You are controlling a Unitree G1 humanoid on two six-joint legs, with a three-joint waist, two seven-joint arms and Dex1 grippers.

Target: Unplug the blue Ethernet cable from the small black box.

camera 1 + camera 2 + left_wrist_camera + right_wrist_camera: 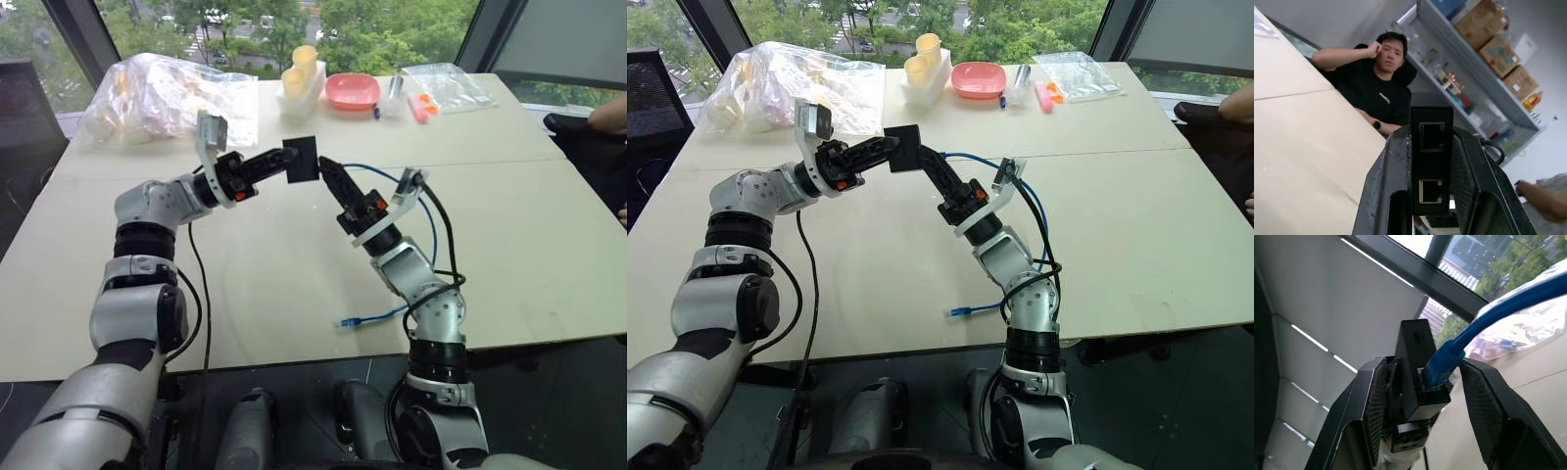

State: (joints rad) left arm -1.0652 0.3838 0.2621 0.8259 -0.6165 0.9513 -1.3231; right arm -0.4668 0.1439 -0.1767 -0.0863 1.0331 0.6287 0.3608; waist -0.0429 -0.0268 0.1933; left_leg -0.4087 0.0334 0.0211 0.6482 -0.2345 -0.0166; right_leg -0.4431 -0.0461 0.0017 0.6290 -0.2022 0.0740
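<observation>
From the head camera I see my left gripper (279, 161) held above the pale table (509, 245), its two black fingers clamped tight on the small black box (301, 159), which sits in the air well clear of the tabletop. My right gripper (326, 172) comes up from below right with its tips just beside the box's right edge. The blue Ethernet cable (428, 220) arcs from there back under my right forearm and drops to the table, where its free end with a clear plug (347, 320) lies near the front edge. At the far side stand a pink bowl (352, 91), a white tray of cups (302, 78) and a crinkled plastic bag (157, 98).

In the left wrist view the box stands upright between my two fingers (1386, 186), pinched on both sides, with two sockets facing the lens, both empty. Behind it a person in a black shirt (1374, 83) sits at the table.

In the right wrist view my fingers (1369, 406) stand about half apart, bracketing the box and the blue plug (1440, 367). The plug is seated in the box, and whether the pads touch it I cannot tell
</observation>
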